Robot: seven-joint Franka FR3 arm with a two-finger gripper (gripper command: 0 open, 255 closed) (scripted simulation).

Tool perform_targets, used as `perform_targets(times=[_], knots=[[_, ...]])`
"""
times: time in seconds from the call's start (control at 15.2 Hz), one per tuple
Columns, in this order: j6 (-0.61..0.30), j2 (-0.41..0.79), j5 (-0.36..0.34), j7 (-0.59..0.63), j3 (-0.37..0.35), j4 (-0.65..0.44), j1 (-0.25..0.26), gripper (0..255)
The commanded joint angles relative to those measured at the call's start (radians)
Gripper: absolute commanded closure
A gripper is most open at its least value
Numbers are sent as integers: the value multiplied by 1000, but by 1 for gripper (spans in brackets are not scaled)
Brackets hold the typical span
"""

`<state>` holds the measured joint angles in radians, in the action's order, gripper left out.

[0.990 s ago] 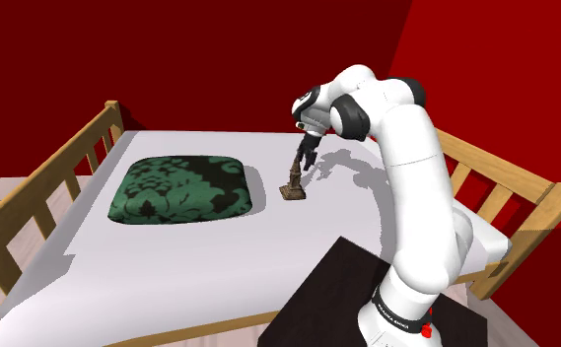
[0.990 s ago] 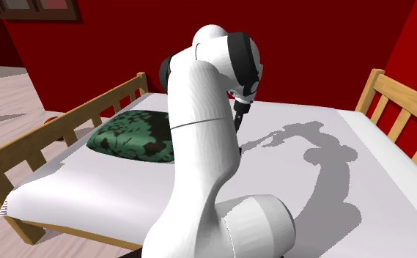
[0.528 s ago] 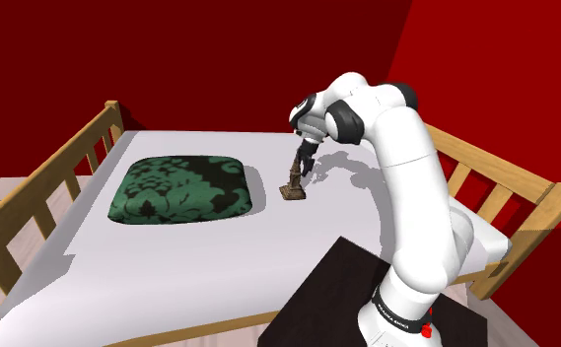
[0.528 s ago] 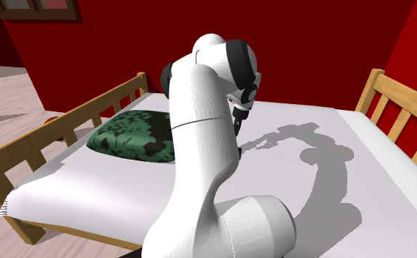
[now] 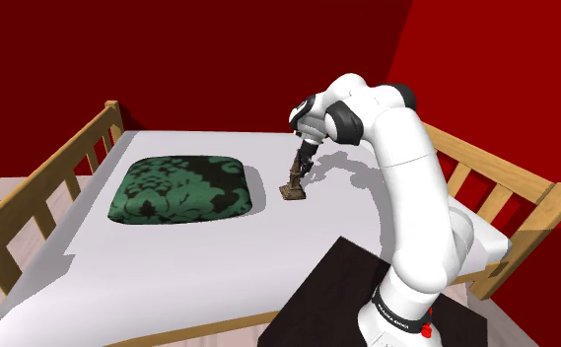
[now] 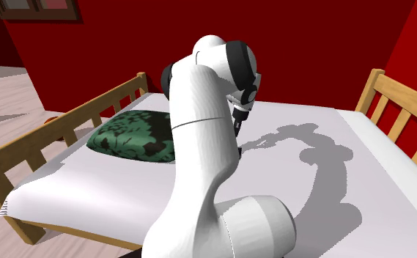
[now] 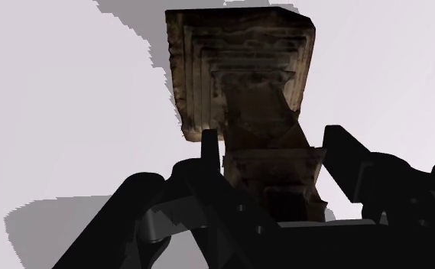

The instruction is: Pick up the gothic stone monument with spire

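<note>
Monument (image 5: pixel 293 184): small, brown and stone-textured, with a stepped square base and a tapering spire. It stands upright on the white bed (image 5: pixel 199 266), just beside the green patterned cushion (image 5: pixel 184 187). It is off the cushion's edge toward the shoulder view's right and does not touch it.

Hand (image 5: pixel 303 168): directly above the monument, pointing down along the spire, so it too is just off that cushion edge.

Wrist view: the monument (image 7: pixel 246 92) rises between the two fingers (image 7: pixel 208 153), which stand apart. One finger looks flush against the stone. On the other side a sliver of white bed shows between finger and spire. Judged not clamped yet.

Step in hand, as I read it: closing on the spire before the lift. To do it well:
- Close evenly, so the nearer finger doesn't shove the spire sideways and tip the base toward the cushion.
- Grip low on the taper, where the section is wider, since a narrowing spire may slip out of the pinch.
- Lift straight up only once both fingers bear.

The base is narrow, so a skewed push would likely topple it.
</note>
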<state>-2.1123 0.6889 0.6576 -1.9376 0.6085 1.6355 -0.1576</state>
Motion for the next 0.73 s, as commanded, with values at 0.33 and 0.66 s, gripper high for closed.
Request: perform_targets(times=[0.33,0.66], knots=[[24,-23,-17,11,12,-4,6,255],[66,-59,-44,32,31,-16,17,255]])
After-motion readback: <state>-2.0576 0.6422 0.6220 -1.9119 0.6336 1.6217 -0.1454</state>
